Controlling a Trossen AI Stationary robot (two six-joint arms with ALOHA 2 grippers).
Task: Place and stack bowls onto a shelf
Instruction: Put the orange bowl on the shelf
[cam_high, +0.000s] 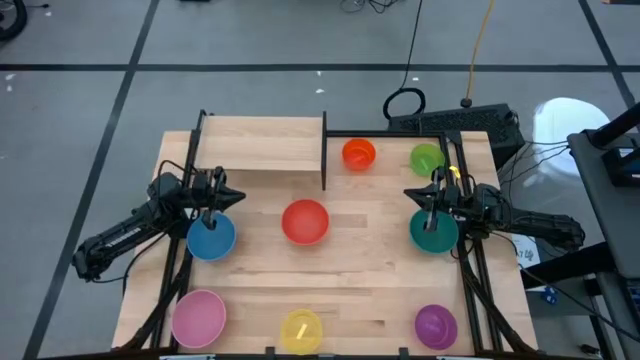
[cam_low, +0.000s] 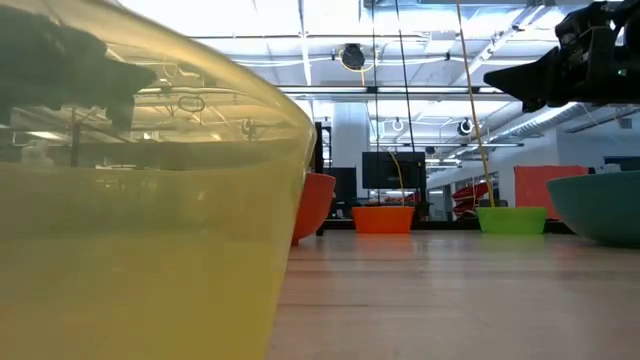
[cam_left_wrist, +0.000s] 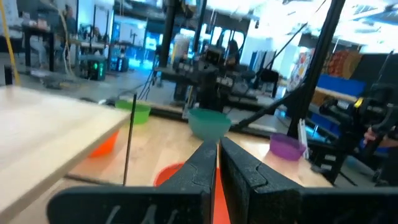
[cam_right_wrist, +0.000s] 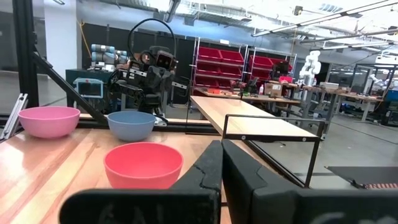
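Eight bowls rest upright on their bases on the tabletop: orange (cam_high: 358, 153) and green (cam_high: 427, 157) at the far side, red (cam_high: 305, 221) in the middle, blue (cam_high: 211, 237) on the left, teal (cam_high: 433, 231) on the right, and pink (cam_high: 198, 317), yellow (cam_high: 301, 330) and purple (cam_high: 436, 325) along the near edge. The pale shelf (cam_high: 260, 145) with its black upright (cam_high: 323, 152) fills the far left corner. My left gripper (cam_high: 238, 197) hovers shut just beyond the blue bowl, pointing at the table's middle. My right gripper (cam_high: 410, 195) hovers shut beside the teal bowl, facing left.
Black frame rails run along the table's left side (cam_high: 183, 250) and right side (cam_high: 470, 270). The yellow bowl (cam_low: 130, 230) fills the low view's left half. Open tabletop lies between the red bowl and the near row. Cables and a dark box (cam_high: 470, 122) sit past the far edge.
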